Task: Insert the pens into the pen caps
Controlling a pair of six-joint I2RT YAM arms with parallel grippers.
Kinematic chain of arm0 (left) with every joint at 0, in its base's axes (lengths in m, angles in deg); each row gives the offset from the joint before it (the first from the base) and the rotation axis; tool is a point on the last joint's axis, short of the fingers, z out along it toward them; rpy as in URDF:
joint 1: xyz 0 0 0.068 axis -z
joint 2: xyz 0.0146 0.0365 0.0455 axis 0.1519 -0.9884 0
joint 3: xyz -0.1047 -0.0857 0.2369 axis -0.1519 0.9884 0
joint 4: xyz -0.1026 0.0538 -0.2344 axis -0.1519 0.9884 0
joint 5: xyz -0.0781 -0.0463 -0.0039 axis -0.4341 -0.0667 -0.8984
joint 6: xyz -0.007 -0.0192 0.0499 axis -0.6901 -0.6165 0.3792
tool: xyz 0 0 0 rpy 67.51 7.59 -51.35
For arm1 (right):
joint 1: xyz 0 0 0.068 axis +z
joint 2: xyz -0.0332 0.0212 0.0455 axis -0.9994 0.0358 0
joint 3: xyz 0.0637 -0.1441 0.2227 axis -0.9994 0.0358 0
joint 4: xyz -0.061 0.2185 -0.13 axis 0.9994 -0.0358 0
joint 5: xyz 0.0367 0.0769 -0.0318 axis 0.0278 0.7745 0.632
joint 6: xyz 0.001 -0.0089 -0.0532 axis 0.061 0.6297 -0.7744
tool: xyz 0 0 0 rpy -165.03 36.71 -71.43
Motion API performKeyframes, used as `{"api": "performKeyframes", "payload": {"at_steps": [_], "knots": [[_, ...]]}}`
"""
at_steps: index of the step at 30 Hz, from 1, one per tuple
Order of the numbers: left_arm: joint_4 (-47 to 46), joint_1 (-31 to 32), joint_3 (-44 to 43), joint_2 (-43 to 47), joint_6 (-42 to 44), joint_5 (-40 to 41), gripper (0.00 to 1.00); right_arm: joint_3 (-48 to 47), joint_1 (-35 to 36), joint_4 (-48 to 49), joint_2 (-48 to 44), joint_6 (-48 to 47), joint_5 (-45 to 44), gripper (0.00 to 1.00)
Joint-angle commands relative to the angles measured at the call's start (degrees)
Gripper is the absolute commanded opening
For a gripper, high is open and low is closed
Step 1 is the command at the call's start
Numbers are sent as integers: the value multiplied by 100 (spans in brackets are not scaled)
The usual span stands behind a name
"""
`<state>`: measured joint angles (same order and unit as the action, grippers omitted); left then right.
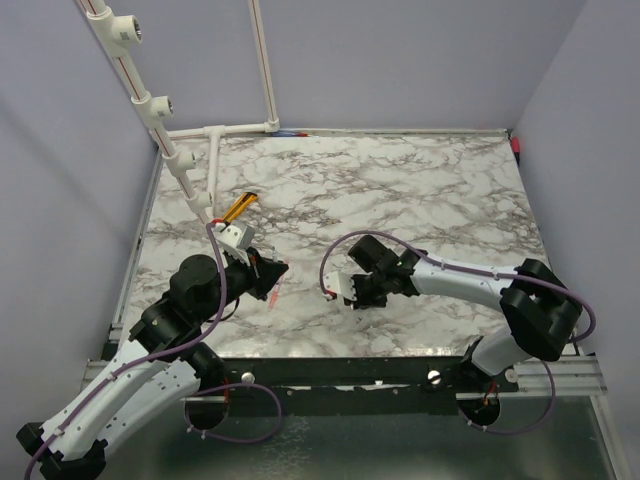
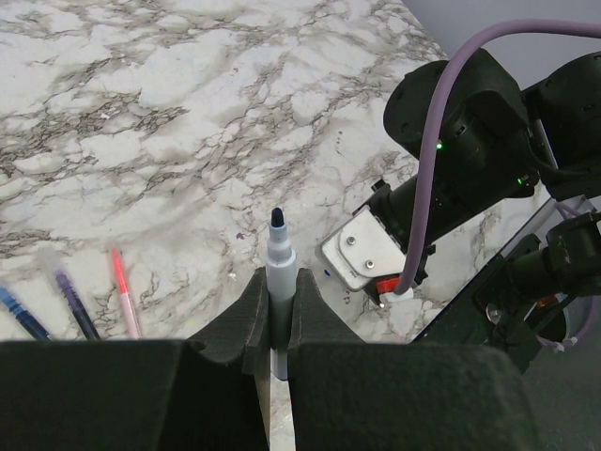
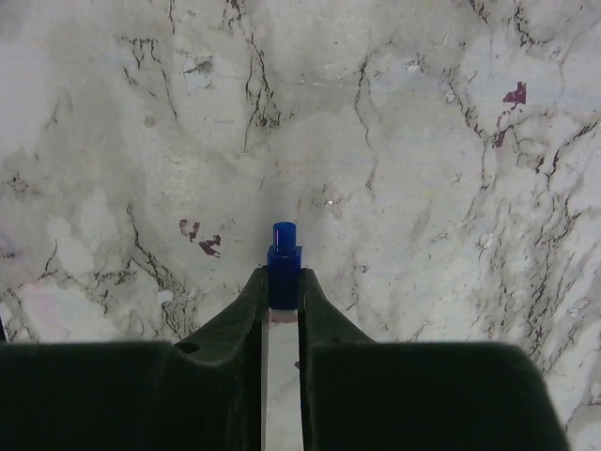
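**Whitish pen [image 2: 279, 246] in the left gripper [image 2: 279, 287], blue cap [image 3: 284, 252] in the right gripper [image 3: 283, 282]**

From the left wrist camera we see the left gripper's dark fingers [image 2: 252, 315] pressed narrow against both sides of the whitish pen. The pen stands out beyond the fingertips, its dark blue tip pointing away from the camera. On the marble worktop [image 1: 420, 190], off to the left of this gripper, lie a red-pink pen [image 2: 122, 287] and a dark pen [image 2: 73, 303] side by side but apart. Further left is a blue pen [image 2: 19, 312], its lower end cut off by the gripper's body. The right arm [image 2: 451, 122] fills the space beyond and to the right of the held pen.

Only the right wrist camera shows the cap. It is a short blue sleeve clamped between the right gripper's closed fingers, its end poking out past the tips above bare marble.

The top camera is too far off to resolve pen or cap. It does show the two grippers facing each other, with a stretch of worktop between them. A yellow-and-black tool [image 1: 238, 208] lies beyond the left gripper.
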<state>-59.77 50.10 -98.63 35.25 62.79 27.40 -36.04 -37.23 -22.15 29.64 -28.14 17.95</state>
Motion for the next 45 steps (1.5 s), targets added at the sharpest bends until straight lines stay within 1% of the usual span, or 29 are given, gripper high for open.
{"api": "performKeyframes", "payload": {"at_steps": [1,5,9,13,17,19,21,24,27,30,32,34,35,37,41,43,45], "knots": [[41,-19,72,0,43,131,0,126,70,299,75,69,-87,16],[38,-15,73,-5,53,109,0,133,70,373,41,165,-160,28],[34,-16,72,-14,51,97,0,56,70,261,-32,225,-234,38],[34,-14,76,-24,54,76,0,-115,70,86,-224,409,-382,39],[34,-19,72,-14,53,70,0,-386,70,-23,-484,1088,-590,40],[34,-16,73,0,52,64,0,-465,70,-26,-647,1551,-640,40],[34,-14,72,8,53,61,0,-452,70,101,-850,2021,-669,47],[34,-15,63,11,57,26,0,-399,70,332,-1194,2769,-870,47],[26,-23,66,18,67,-13,0,-413,70,577,-1471,3743,-1442,46],[15,-24,72,36,72,-27,0,-643,70,444,-1619,4940,-2236,52],[14,-29,79,54,73,-33,0,-641,70,405,-1692,5493,-2416,56],[15,-21,78,86,66,-42,0,-465,70,566,-1779,5903,-2458,57],[8,-23,75,94,72,-49,0,-368,70,667,-1807,6233,-2662,57],[3,-19,73,110,69,-80,0,-292,70,550,-1797,7090,-3113,62],[-14,-24,80,141,75,-118,0,-310,70,34,-1678,8452,-3615,62],[-19,-23,80,163,84,-143,0,-211,70,-123,-1667,8836,-3758,60],[-28,-18,89,172,84,-169,0,2,70,-48,-1824,9352,-3708,58]]}}
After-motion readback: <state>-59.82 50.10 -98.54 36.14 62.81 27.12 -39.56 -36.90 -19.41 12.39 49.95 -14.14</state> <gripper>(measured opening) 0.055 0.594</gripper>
